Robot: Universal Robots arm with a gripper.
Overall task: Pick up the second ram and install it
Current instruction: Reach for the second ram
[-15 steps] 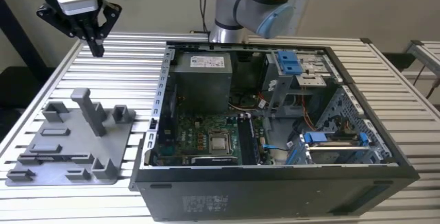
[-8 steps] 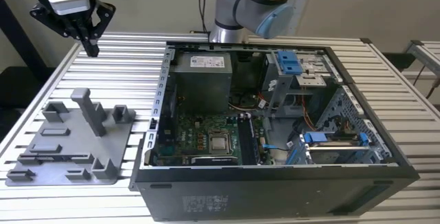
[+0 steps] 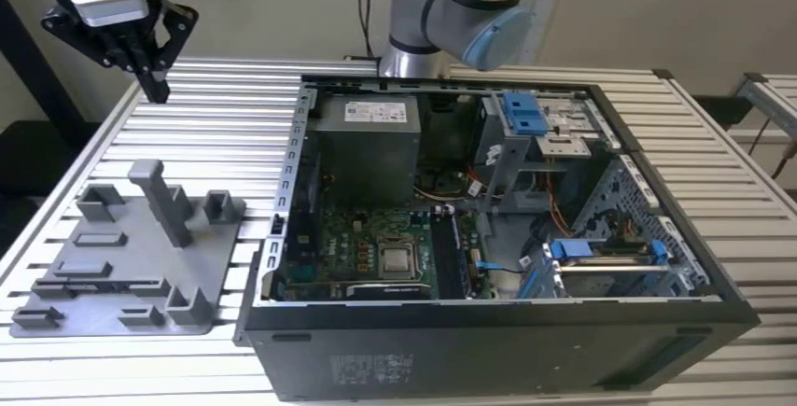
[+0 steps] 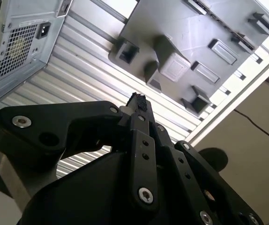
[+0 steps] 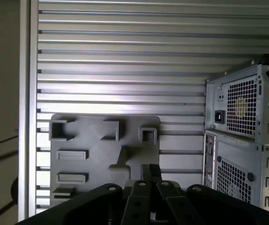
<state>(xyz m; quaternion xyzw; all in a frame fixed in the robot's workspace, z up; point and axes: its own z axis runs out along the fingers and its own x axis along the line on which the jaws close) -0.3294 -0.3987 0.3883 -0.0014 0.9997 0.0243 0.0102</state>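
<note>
One gripper (image 3: pixel 159 95), one grey tray (image 3: pixel 205 271) nearest its fingers (image 4: pixel 138 103), one open computer case (image 3: pixel 498 359) farther off, one slatted table (image 3: pixel 224 89)

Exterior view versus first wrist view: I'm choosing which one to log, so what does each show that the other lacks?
Exterior view: the green motherboard inside the open black computer case. First wrist view: the case's perforated grey rear panel and power socket. Both: the grey plastic tray with upright posts, the ribbed metal table and the black gripper, shut and empty.
</note>
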